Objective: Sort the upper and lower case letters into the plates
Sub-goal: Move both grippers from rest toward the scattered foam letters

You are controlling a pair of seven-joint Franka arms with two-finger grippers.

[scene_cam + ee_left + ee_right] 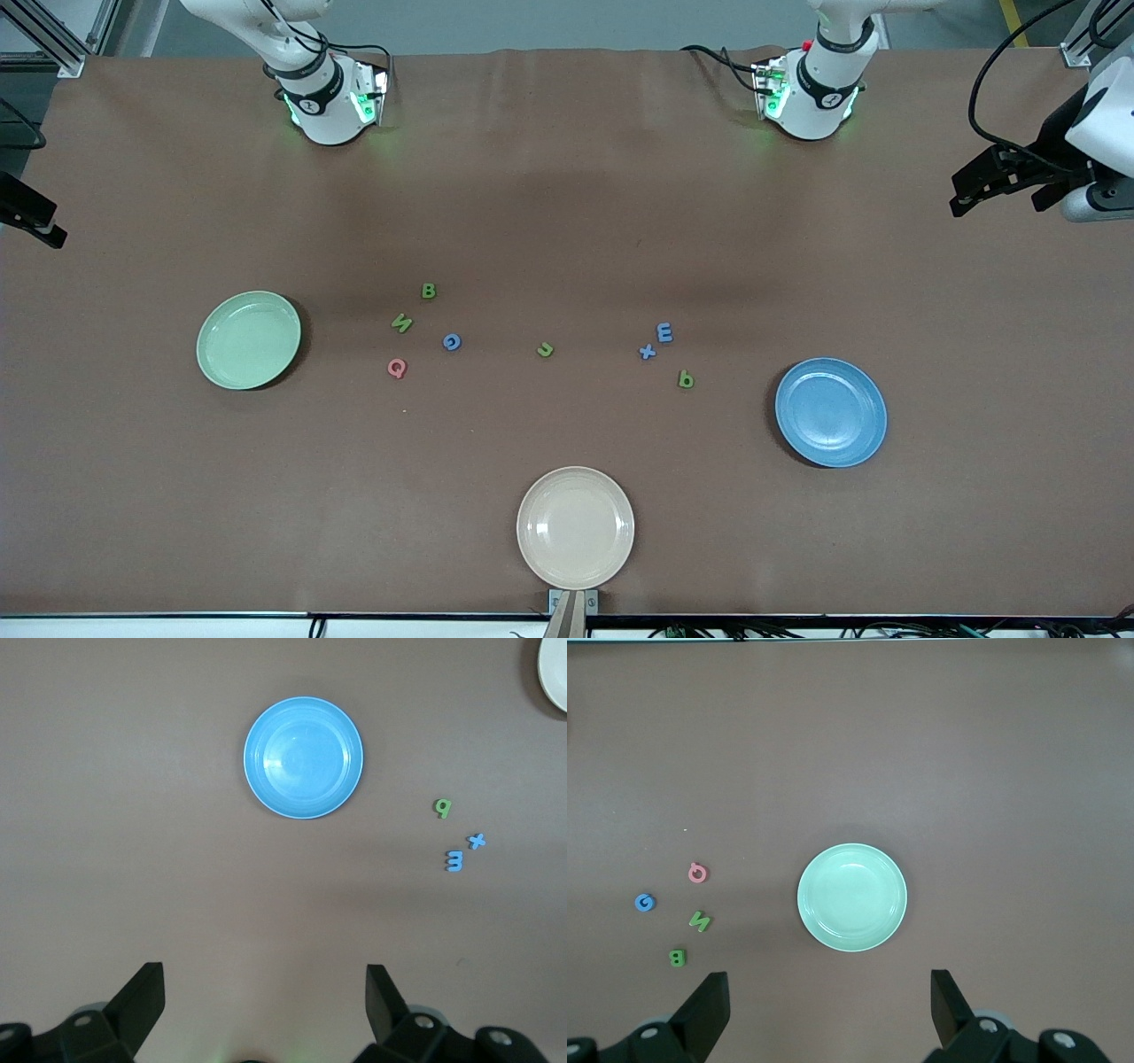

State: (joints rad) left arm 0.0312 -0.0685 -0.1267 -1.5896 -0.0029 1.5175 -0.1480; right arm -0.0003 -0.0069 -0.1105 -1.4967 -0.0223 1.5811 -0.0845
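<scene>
Front view: I see all eight letters (451, 341) loose on the tabletop (567, 195) between the green plate (209, 363) and blue plate (873, 416), left gripper (264, 992) and right gripper (829, 992) each high over its own plate, fingers spread wide, empty; B-N-G-Q cluster nearer the right arm.

Eight letters loose on the table, both plates bare.
You have the pale green plate (248, 340) at centre-left of the front view and the blue plate (830, 412) at lower right; the letters (452, 341) lie flat between them: green, blue, one pink.
</scene>
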